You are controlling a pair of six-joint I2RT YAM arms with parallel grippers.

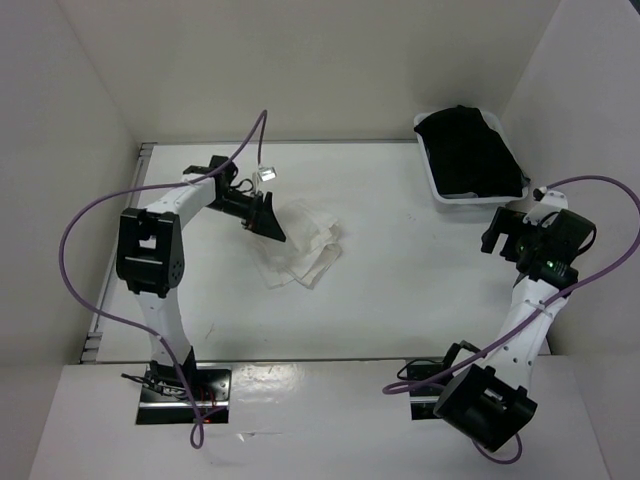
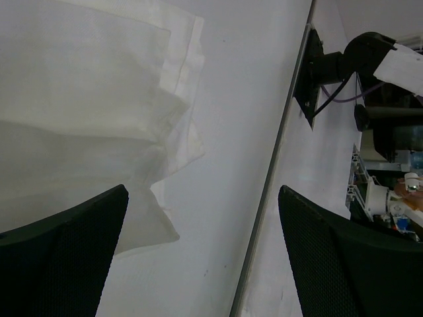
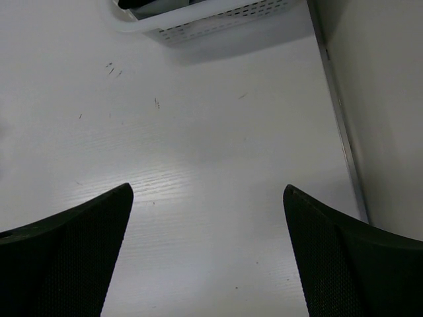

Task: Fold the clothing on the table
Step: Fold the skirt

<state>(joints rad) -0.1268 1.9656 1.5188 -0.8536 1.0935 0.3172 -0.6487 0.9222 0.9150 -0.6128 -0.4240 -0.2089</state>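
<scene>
The clothing (image 1: 300,252) is a white pleated piece lying loosely folded and rumpled on the table (image 1: 400,280), left of centre. My left gripper (image 1: 271,222) hovers over its left edge, open, with nothing between the fingers. In the left wrist view the clothing (image 2: 86,119) fills the upper left, its pointed corners reaching toward the left finger (image 2: 66,257); the left gripper (image 2: 201,191) frames a corner of it and bare table (image 2: 225,132). My right gripper (image 1: 497,233) stands open at the far right, well apart from the clothing. The right wrist view shows the right gripper (image 3: 208,188) over bare table (image 3: 218,119).
A white plastic bin (image 1: 440,190) holding a black garment (image 1: 470,150) sits at the back right, just beyond the right gripper; its perforated wall (image 3: 211,16) shows in the right wrist view. A metal rail (image 2: 277,178) runs along the table's near edge. White walls enclose the table.
</scene>
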